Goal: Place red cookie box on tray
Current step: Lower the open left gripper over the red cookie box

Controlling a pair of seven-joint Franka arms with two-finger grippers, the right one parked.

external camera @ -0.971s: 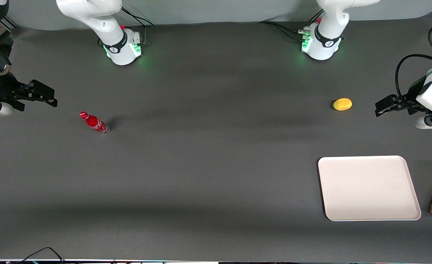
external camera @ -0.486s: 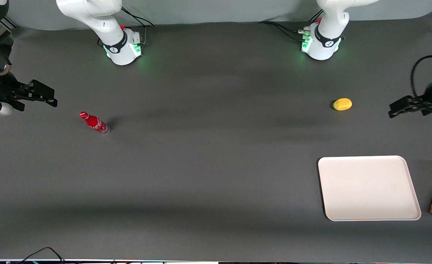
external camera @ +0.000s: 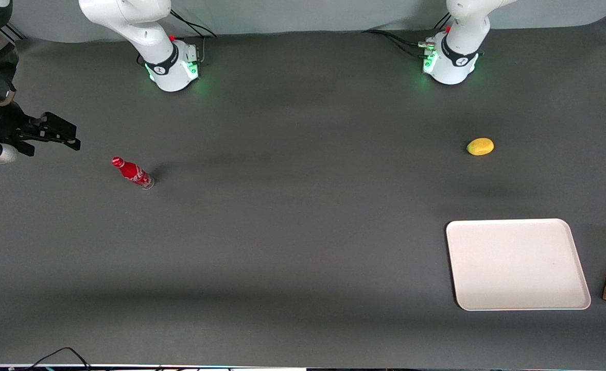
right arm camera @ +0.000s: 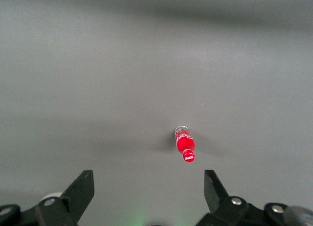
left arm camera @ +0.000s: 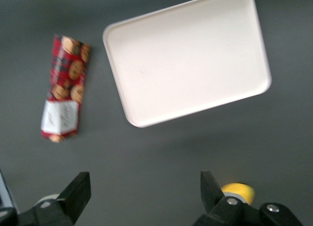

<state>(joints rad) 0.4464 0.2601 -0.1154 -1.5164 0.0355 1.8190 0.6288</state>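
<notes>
Two fingers of the pincer (left arm camera: 143, 192) stood wide apart, holding nothing, high above the desk (left arm camera: 161, 157). Below and ahead of it lay the red cookie box (left arm camera: 65, 88) (flat, untouched), just beside the tray (left arm camera: 188, 57), not on it.

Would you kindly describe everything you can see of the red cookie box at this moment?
The red cookie box is a long, narrow carton, seemingly cardboard, in dark-red tartan printed with chocolate-chip cookies, with a white label at one end. It lies flat on the dark table, closed and undamaged as far as shown, beside the tray but apart from it. Nothing touches it; the open gripper hovers above the table, away from the box.
</notes>
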